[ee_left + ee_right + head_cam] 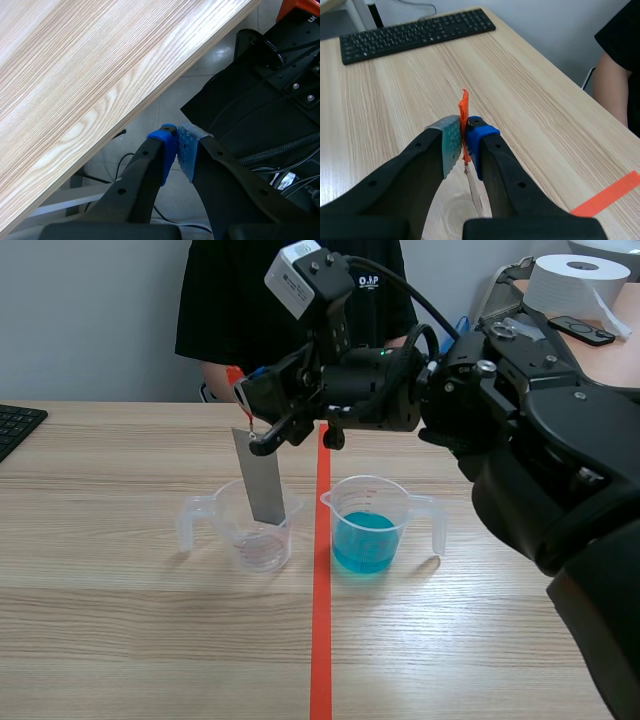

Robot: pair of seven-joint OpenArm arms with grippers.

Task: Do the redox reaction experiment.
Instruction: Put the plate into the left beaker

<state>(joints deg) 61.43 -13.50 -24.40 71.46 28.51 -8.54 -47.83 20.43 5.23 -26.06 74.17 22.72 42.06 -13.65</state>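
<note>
A: Location of the metal strip (264, 485)?
B: It hangs upright, lower end inside the empty clear cup (235, 540) on the table (120, 620). The cup of blue liquid (395, 502) stands just beside, across the red tape line.
A: Who has it?
B: The right end effector (465, 132) is clenched on its orange-tagged top. The left end effector (177, 145) is closed on nothing, beyond the table edge

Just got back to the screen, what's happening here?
The right gripper is shut on the orange tag of a grey metal strip, which hangs with its lower end in the clear cup. The cup of blue liquid stands beside it, across the tape line. The left gripper is shut on nothing, off the table.
</note>
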